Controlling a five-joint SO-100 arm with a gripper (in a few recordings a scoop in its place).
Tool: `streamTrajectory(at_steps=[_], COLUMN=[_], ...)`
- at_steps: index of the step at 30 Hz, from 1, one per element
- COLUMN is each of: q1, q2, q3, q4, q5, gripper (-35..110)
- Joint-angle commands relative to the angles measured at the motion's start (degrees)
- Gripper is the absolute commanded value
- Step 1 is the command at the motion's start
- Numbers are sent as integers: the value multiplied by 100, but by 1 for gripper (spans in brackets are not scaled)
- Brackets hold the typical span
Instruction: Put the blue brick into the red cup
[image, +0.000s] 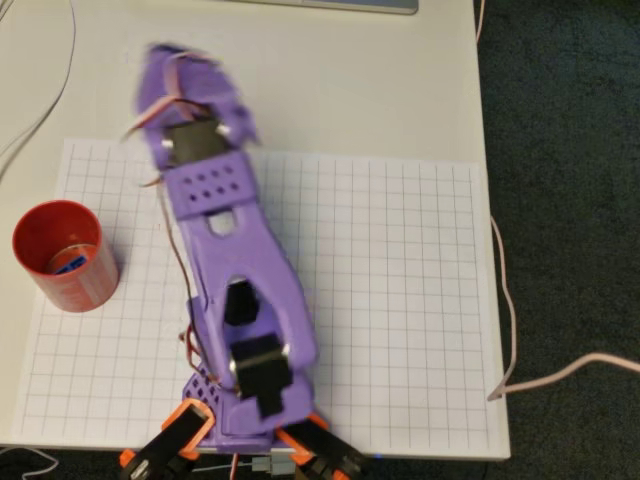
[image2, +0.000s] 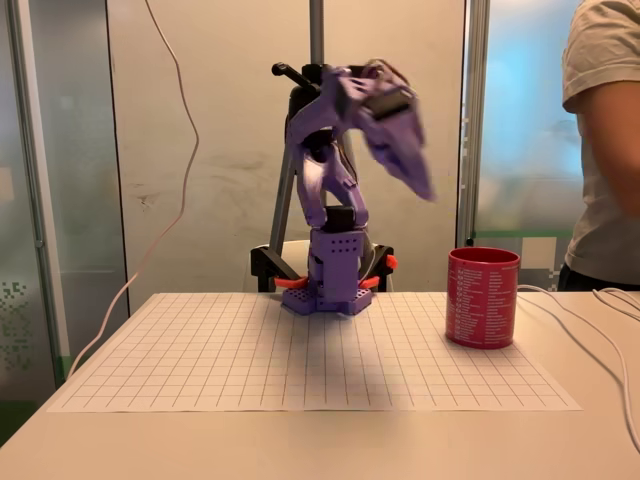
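Presently the blue brick (image: 68, 265) lies inside the red cup (image: 62, 255), resting on the cup's bottom and visible through the open mouth in the overhead view. The cup stands upright on the counter (image: 400, 80), at the left edge of the white grid sheet (image: 400, 300) in the overhead view, roughly midway along that edge. In the fixed view the same cup (image2: 482, 298) stands on the right part of the sheet (image2: 250, 360), its printed red wall facing the camera; the brick cannot be seen from this angle.

The purple arm (image: 245, 290) extends from its base at the near edge of the counter in the overhead view, toward the far edge, well apart from the cup. Its pincer (image: 190, 80) is blurred, beyond the far edge of the grid sheet; in the fixed view the pincer (image2: 405, 150) hangs high above the counter, tilted downward, above and to the left of the cup and not touching it. The jaws are shut; nothing is seen held between them.

Thin cables (image: 505, 330) trail over the right edge of the counter in the overhead view. A person (image2: 605, 140) in a grey shirt stands at the right edge of the fixed view, behind the counter.
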Motion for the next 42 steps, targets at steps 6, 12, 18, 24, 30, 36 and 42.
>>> streamTrajectory(at_steps=[6,12,18,24,30,36,42], q1=[1485,1688,1125,976,976,984,984], q2=[2962,4228,4228,4228,4228,4228,4228], q3=[677,1608,3331,5001,5133,5133,5133], q4=[149,580,378,879,1310,1318,1318], q5=[-633,-888,-1362,-1617,-1134,-1125,-1125], gripper=[0,0,0,0,0,3,2])
